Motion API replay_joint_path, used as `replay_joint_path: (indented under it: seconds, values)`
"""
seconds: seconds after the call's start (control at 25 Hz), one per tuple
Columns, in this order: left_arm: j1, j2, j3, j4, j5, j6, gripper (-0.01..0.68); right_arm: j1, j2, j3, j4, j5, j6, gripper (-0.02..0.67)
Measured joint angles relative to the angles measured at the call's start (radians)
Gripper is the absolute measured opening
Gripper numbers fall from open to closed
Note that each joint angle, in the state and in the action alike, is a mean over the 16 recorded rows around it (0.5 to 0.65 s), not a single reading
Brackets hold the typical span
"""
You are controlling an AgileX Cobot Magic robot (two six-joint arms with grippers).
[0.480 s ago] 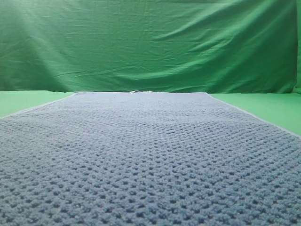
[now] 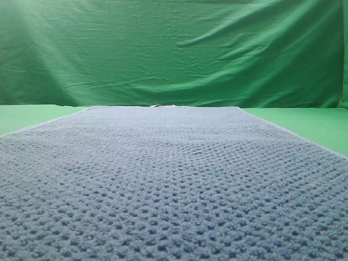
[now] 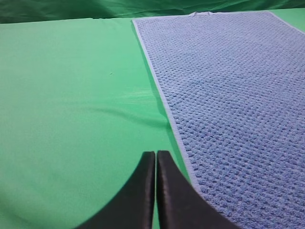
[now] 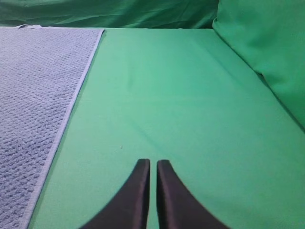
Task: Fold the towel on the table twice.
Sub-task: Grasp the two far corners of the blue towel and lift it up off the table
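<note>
Two pairs of black gripper fingers, seen from the wrist cameras

Of the left gripper (image 3: 156, 155), only two smooth, glossy black fingers are shown, broad at the base and curved to narrow tips. The same form is seen on the right gripper (image 4: 149, 163), in matte-looking black. No cables, screws or markings can be made out on either pair.

Soft, even light; the backdrop (image 2: 174, 49) glows brighter at upper left, the towel (image 2: 174, 185) slightly blurred at the bottom edge.
</note>
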Motion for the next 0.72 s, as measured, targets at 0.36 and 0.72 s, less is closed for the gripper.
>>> replay_joint_path:
  seconds: [0.36,0.72]
  values:
    - [0.000,0.000,0.000,-0.001,-0.001,0.000,0.000,0.000,0.000,0.000,0.000,0.000,0.000,0.000]
    - [0.000,0.000,0.001,-0.090,-0.104,0.000,0.000,0.000,0.000,0.001,0.005,-0.042,0.000,0.000]
